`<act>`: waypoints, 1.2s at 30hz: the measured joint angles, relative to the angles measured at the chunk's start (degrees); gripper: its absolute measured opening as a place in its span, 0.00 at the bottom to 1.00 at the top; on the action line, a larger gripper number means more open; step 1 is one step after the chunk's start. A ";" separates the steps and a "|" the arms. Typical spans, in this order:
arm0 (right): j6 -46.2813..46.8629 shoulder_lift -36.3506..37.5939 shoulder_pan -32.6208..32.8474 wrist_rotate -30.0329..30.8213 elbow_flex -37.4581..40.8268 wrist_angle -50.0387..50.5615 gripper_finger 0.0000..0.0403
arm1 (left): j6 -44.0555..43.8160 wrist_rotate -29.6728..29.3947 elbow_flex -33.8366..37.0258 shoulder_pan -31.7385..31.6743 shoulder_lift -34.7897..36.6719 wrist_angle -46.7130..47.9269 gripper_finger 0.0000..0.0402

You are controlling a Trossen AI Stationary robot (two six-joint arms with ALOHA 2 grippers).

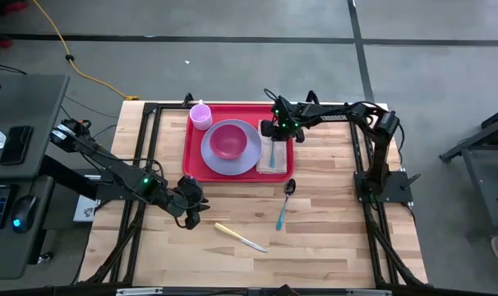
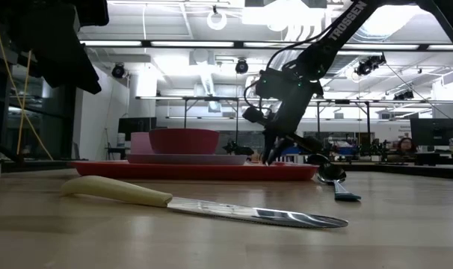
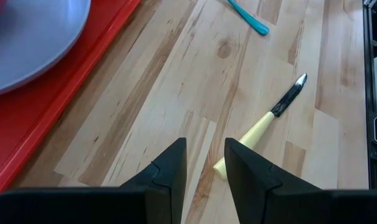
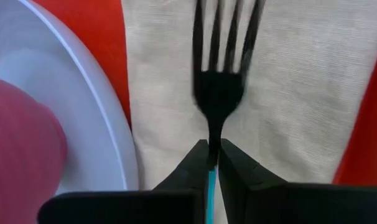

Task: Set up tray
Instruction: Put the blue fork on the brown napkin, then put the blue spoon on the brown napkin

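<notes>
Pinching the fork by its neck, our right tool is starting to release it on the napkin; the tray lies beneath. We are keeping it parallel beside the plate. Our left tool, half-open, empty, is waiting near the knife.

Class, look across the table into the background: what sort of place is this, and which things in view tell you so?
Probably a robotics lab or workshop. Exposed ducts and strip lights line the ceiling, workbenches with monitors stand behind the table, and a taped concrete floor surrounds the wooden table.
</notes>
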State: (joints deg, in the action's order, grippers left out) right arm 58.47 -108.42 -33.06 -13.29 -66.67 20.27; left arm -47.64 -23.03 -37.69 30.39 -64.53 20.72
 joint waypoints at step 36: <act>-1.34 6.18 -2.19 -7.13 0.00 1.67 0.13 | 0.01 0.07 -0.02 0.01 0.00 -0.03 0.34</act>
State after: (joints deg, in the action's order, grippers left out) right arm 57.13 -102.25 -35.24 -20.43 -66.67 21.94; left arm -47.63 -22.96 -37.71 30.40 -64.53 20.70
